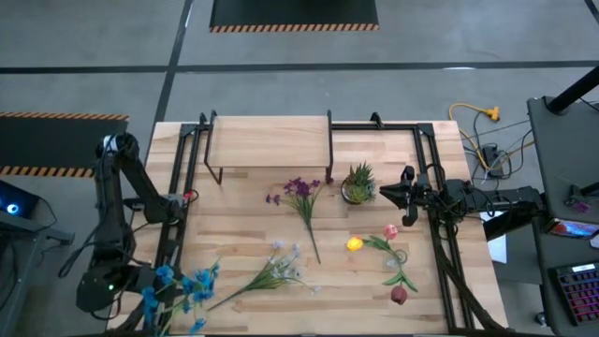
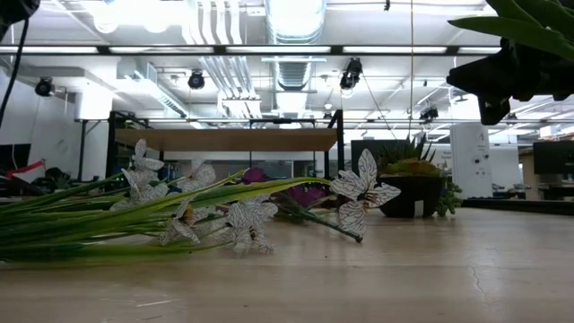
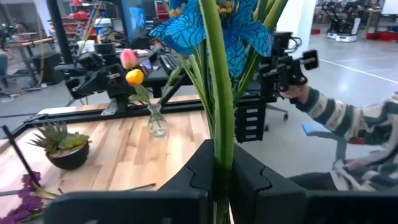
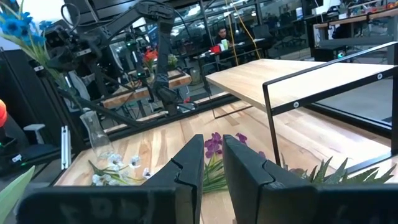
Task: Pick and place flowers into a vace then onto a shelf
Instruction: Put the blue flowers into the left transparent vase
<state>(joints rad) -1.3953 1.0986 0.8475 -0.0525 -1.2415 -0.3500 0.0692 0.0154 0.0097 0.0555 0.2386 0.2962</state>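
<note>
My left gripper is at the table's near left corner, shut on a bunch of blue flowers. Purple flowers and white flowers lie flat on the tabletop. Pink, orange and red tulips rise from a glass vase near the right rail. Another glass vase, empty, stands at the left beyond the white flowers. The shelf stands on black legs at the far edge. My right gripper waits beside a potted plant, with only a narrow slit between its fingers and nothing in it. My left gripper pinches the blue flowers' green stems between its two fingers, several stems together. The fingers lie about level and cross the stems. The blue blooms stand past the fingers, lifted clear of the table. The stems' lower ends are hidden behind the gripper.
A spiky potted plant stands just in front of my right gripper. Black rails run along the table's left and right sides. A person's striped sleeve shows beyond the table's right side.
</note>
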